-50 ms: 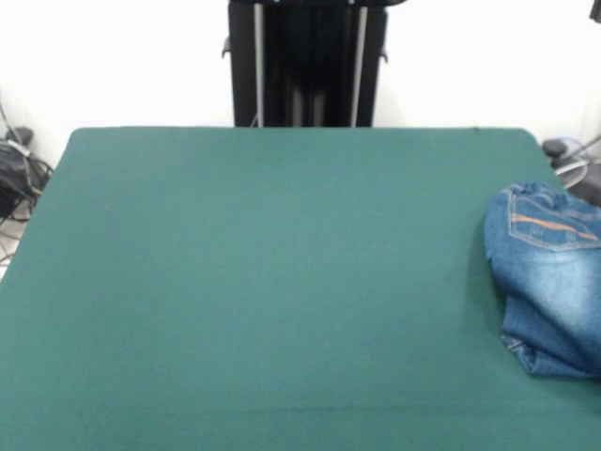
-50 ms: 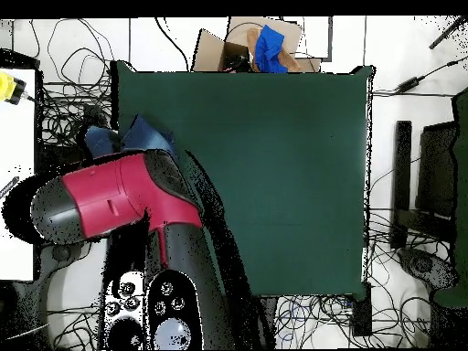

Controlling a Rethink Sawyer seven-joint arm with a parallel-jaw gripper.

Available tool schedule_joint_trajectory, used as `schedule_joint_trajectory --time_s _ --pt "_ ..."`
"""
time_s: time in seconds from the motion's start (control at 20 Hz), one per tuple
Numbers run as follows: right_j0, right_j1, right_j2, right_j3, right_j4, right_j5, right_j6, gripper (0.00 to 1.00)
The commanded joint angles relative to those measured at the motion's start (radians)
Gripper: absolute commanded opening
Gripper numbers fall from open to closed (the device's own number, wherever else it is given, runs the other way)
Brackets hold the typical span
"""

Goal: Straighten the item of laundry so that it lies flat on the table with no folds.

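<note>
Overhead view – red arm [image 2: 119, 196] over jeans [image 2: 137, 137] at table [image 2: 274, 183] edge

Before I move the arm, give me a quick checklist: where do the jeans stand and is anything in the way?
1. Jeans flat with no folds: not ok; bunched in a heap, cloth doubled under at the near end.
2. Jeans fully on the table: cannot tell; they sit at its side edge and run out of the front view.
3. Claw position and state: cannot tell; neither view shows it.
4. Arm clear of the jeans: not ok; from overhead it covers most of them.
5. Rest of the table free for spreading: ok; nothing else lies on the green cloth.
</note>
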Motion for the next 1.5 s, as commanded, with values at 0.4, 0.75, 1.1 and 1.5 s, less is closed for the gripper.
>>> schedule_joint_trajectory --time_s 0.4,0.75,1.1,1.5 --pt "-0.022 0.026 0.078 -0.011 -0.028 0.119 -0.148 0.00" --pt "-0.030 0.015 0.089 -0.028 -0.022 0.145 -0.154 0.00" --pt "-0.038 0.014 0.091 -0.003 -0.029 0.120 -0.155 0.00" --pt "-0.115 0.091 0.132 0.026 -0.045 -0.008 -0.228 0.00"
